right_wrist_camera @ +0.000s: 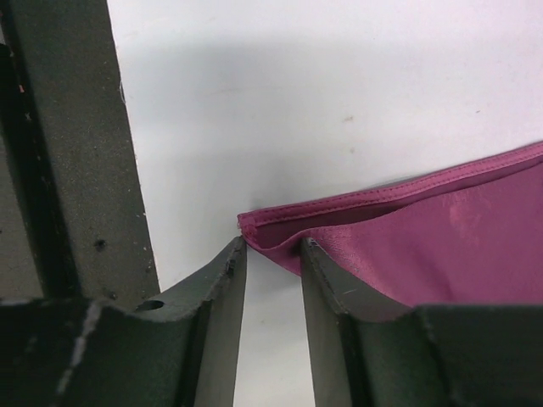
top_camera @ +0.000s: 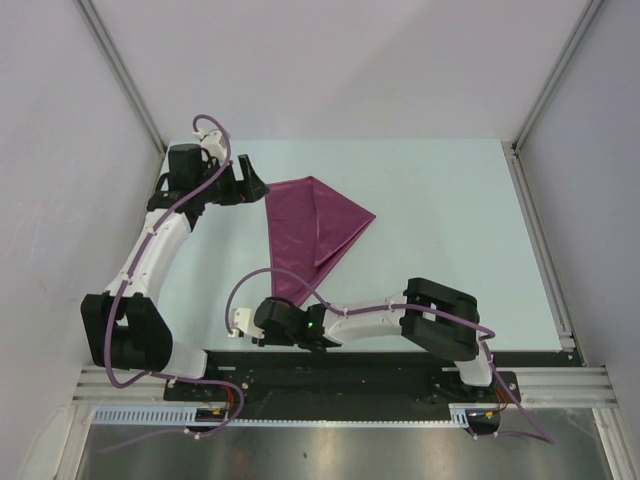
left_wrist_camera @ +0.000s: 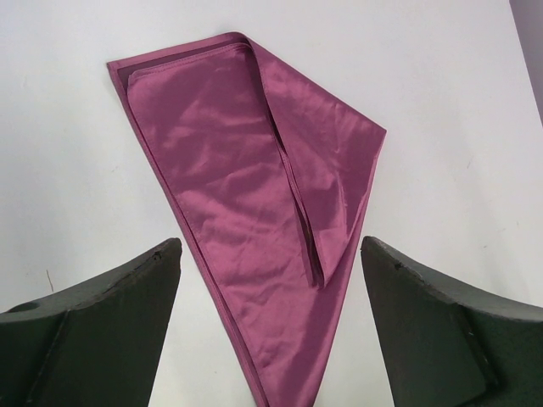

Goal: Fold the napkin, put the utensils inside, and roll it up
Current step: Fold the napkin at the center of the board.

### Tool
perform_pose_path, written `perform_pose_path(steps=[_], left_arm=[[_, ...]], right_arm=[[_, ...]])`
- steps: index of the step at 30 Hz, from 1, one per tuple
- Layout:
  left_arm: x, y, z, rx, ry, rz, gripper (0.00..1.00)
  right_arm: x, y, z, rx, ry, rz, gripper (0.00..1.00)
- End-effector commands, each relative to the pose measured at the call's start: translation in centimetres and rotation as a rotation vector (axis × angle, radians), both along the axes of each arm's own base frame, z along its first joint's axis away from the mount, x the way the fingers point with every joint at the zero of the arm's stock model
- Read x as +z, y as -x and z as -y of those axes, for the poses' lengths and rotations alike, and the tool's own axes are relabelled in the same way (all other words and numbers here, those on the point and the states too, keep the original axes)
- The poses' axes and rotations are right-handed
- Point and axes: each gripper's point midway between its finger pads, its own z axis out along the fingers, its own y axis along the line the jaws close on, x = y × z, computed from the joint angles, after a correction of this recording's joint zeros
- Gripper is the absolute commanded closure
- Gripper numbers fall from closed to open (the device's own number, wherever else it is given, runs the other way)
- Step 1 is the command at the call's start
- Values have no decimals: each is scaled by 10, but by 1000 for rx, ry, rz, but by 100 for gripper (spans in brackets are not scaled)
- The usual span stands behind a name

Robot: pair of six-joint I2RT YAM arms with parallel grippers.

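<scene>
Napkin (top_camera: pixel 310 230) is lying folded into a kite-like shape on the table (top_camera: pixel 450 220); the cloth is looking thin, soft and slippery, so a hemmed corner is seeming the best hold. Right gripper (right_wrist_camera: pixel 272 243) is sitting half open around the near corner tip, not clamping it. Left gripper (left_wrist_camera: pixel 271 244) is hovering wide open and empty at the far-left corner, with nothing standing in the way.

This is a robotics lab, set up as an enclosed test cell. A left arm (top_camera: pixel 150 255) and a right arm (top_camera: pixel 375 320), trailing purple cables (top_camera: pixel 108 345), are bolted to a black rail (top_camera: pixel 350 375) on aluminium extrusion (top_camera: pixel 560 380). Plain white walls (top_camera: pixel 340 60) on metal posts (top_camera: pixel 117 70) box in a pale desk (top_camera: pixel 450 190).
</scene>
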Motion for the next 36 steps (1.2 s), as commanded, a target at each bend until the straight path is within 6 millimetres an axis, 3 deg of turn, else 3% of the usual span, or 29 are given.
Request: perform_pose_path(steps=[1, 10, 17, 20, 21, 23, 24, 27, 28, 29, 33, 36], left_arm=[[18, 4, 0, -5, 28, 44, 9], [16, 3, -4, 2, 31, 39, 9], [13, 1, -6, 11, 31, 30, 9], [12, 1, -9, 19, 30, 28, 9], [13, 0, -10, 21, 27, 30, 9], [12, -1, -12, 29, 24, 30, 9], [11, -1, -13, 30, 22, 26, 9], [8, -2, -14, 35, 19, 19, 9], [8, -3, -15, 38, 18, 19, 9], [7, -3, -15, 37, 19, 15, 9], [3, -4, -17, 43, 17, 4, 9], [-1, -6, -18, 48, 14, -6, 9]], right_arm=[[1, 5, -10, 46, 5, -5, 68], [2, 0, -10, 31, 1, -13, 90], [33, -26, -5, -71, -150, -93, 100], [60, -48, -1, -129, -281, -191, 100], [75, -68, 5, -170, -332, -196, 100], [87, -84, 12, -223, -391, -241, 100], [93, -103, 22, -265, -418, -249, 100], [119, -126, 37, -326, -512, -286, 100], [129, -148, 52, -377, -551, -287, 100], [135, -154, 55, -397, -592, -329, 100], [143, -209, 100, -524, -698, -378, 100], [139, -226, 118, -565, -738, -432, 100]])
